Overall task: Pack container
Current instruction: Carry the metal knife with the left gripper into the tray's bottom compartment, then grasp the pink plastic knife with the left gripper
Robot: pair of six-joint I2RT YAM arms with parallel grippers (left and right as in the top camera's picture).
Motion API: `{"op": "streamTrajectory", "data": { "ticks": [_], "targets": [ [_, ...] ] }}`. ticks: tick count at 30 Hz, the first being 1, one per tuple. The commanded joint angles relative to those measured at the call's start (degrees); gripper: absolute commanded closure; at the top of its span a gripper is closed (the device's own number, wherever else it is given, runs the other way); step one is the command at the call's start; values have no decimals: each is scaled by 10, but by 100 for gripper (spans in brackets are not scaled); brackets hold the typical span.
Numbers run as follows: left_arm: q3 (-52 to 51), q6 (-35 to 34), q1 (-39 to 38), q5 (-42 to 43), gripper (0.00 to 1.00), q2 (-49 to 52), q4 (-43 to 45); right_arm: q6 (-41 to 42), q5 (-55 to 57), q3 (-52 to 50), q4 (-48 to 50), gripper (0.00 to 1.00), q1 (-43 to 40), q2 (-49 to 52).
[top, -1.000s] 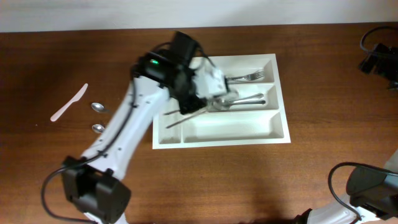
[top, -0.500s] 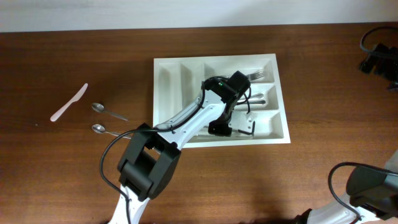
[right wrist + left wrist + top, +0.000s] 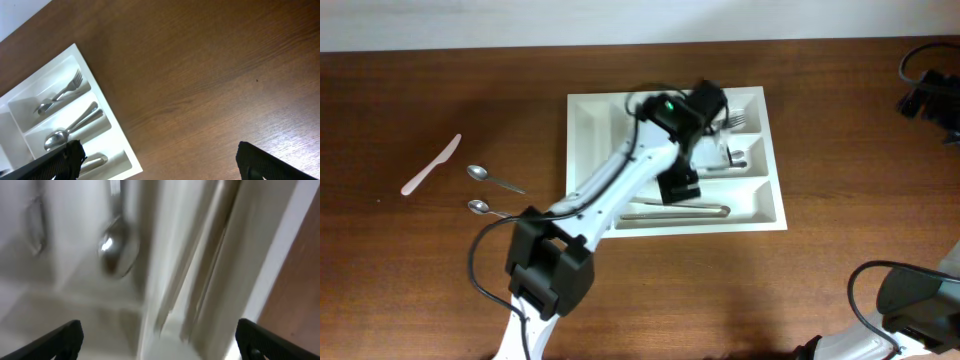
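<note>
The white container [image 3: 588, 130] sits mid-bench [image 3: 440, 260], with a fork [image 3: 62, 92] in its top long compartment and a spoon [image 3: 75, 125] in the middle one. The left tool [image 3: 160, 342] hovers over it, spread wide and holding nothing. Its blurred wrist view shows what is probably that spoon below. The right tool [image 3: 160, 162] hangs wide, holding nothing, over the bench beside the container's corner.

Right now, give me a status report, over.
Left gripper open, empty, over the container. Right gripper open, off to the side. Two spoons, white knife unpacked on the table. Nothing blocking.
</note>
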Motion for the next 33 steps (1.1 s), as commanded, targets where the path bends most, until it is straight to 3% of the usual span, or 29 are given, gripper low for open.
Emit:
{"op": "streamTrajectory", "data": {
  "ticks": [1,7,11,14,17,20,22,27,33],
  "targets": [
    [82,-97,54,-26,1,-8,-55,5,3,3,0,1,-2,1],
    [109,-234,256,-35,1,-3,-106,5,3,3,0,1,-2,1],
    [109,-279,402,62,1,19,-88,5,3,3,0,1,-2,1],
    [109,-332,482,83,0,45,-75,5,3,3,0,1,-2,1],
    [109,-318,540,76,0,75,-74,5,3,3,0,1,-2,1],
    [109,-256,588,76,1,110,-76,5,3,3,0,1,-2,1],
    [109,-191,606,76,5,129,-79,4,3,3,0,1,-2,1],
    [109,-24,622,60,28,167,-76,5,3,3,0,1,-2,1],
    [109,-6,631,12,23,176,-10,5,3,3,-5,1,-2,1]
  ]
}}
